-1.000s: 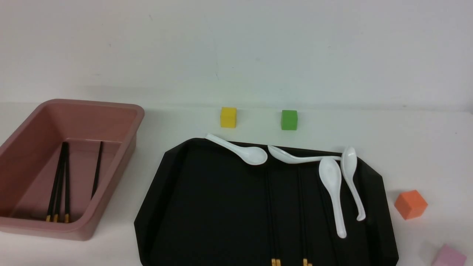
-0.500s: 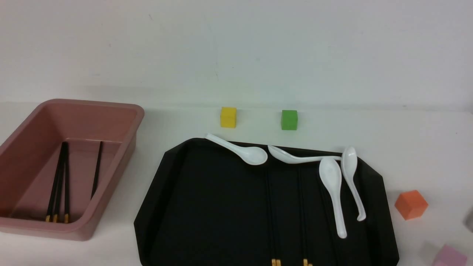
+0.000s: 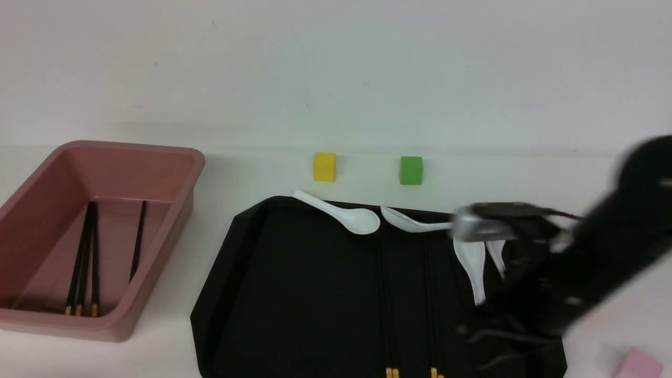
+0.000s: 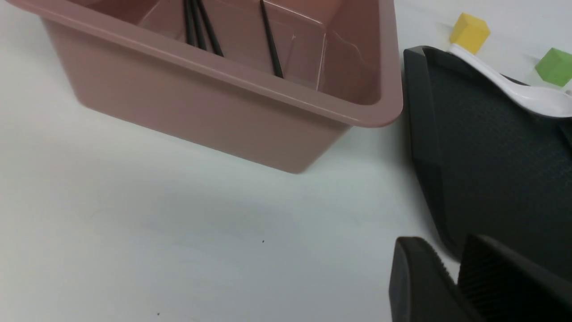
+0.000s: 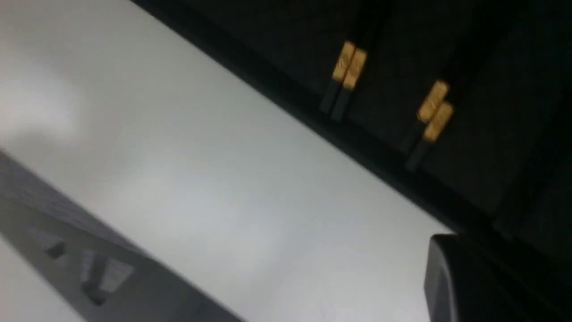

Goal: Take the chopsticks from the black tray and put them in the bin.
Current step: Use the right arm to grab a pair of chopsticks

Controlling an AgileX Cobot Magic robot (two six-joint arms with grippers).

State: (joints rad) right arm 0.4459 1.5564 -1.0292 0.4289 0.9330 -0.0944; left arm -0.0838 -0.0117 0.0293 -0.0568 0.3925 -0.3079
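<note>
White table (image 3: 294,173) and a pale wall fill the front view. From the right the right arm (image 3: 614,247), blurred, reaches over the right part of the black tray (image 3: 294,294) and partly covers the white spoons (image 3: 362,220). Two pairs of chopsticks (image 3: 389,373) lie on the tray, their gold ends at its near rim, just left of the arm. The other chopsticks (image 3: 86,257) lie inside the bin (image 3: 173,226), which stands left of the tray, apart from it. A yellow cube (image 3: 324,166) and a green cube (image 3: 410,170) stand behind the tray, a pink cube (image 3: 638,365) near the right corner.

In the left wrist view the left gripper (image 4: 458,286) hangs low over the bare table, near the tray's corner. Its two fingers stand close side by side with nothing between them; whether they touch I cannot tell.

In the right wrist view, also blurred, only one finger of the right gripper (image 5: 473,277) shows, beside the tray's rim. The jaws are pressed together.
</note>
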